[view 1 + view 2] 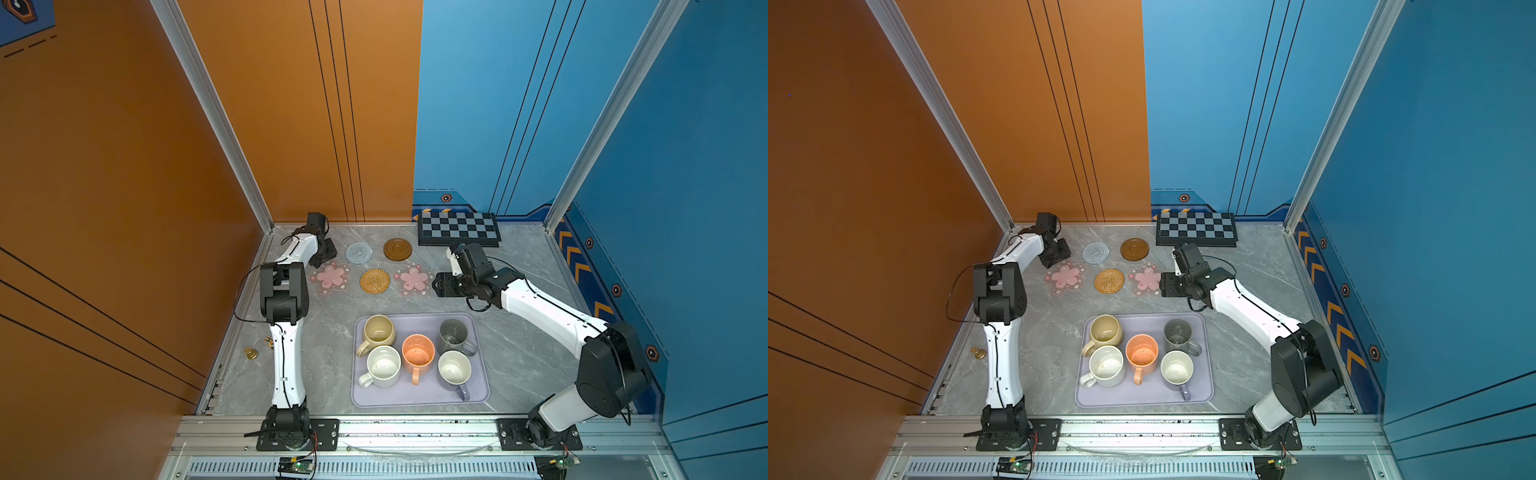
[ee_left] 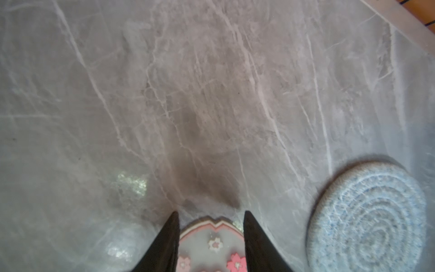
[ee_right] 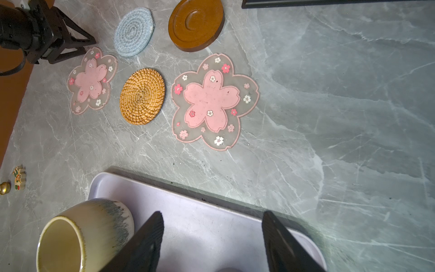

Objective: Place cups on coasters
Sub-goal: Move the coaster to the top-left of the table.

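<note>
Nothing placed yet: left gripper (image 2: 210, 213) and right gripper (image 3: 213, 213) gape empty; next, grasp rounded beige ceramic mug (image 1: 377, 330), lower centre

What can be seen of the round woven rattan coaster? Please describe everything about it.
The rattan coaster is a flat round disc of golden-tan woven fibre, coiled in a spiral from its centre. It lies flat on the grey marbled table, between a pink flower coaster and a second pink flower coaster, with a narrow gap on each side. Its top is bare: no cup stands on it.
</note>
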`<move>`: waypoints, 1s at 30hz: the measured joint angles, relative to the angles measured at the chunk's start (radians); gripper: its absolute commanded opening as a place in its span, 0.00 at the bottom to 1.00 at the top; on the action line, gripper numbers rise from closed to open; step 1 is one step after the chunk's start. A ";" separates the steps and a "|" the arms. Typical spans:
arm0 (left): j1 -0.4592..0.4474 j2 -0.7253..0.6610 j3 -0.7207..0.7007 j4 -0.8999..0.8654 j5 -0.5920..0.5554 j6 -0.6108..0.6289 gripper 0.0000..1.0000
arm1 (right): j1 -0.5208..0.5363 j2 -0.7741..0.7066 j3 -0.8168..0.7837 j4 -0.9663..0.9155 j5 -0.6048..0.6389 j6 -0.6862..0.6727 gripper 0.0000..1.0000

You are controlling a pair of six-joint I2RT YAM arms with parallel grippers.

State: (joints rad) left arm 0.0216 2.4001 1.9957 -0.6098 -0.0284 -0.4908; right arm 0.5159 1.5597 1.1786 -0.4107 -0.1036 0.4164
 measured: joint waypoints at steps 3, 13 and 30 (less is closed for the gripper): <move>0.005 0.000 0.000 0.000 0.014 -0.008 0.45 | 0.000 0.000 0.000 0.000 0.000 0.000 0.69; 0.006 -0.021 -0.047 0.034 0.033 -0.011 0.42 | 0.000 -0.002 -0.002 0.000 0.000 0.000 0.69; 0.005 0.005 0.047 -0.171 0.064 -0.037 0.41 | 0.000 -0.103 -0.064 -0.001 0.019 0.000 0.70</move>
State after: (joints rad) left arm 0.0261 2.4046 2.0426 -0.7803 0.0357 -0.5282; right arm 0.5163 1.4567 1.1149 -0.4114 -0.0849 0.4164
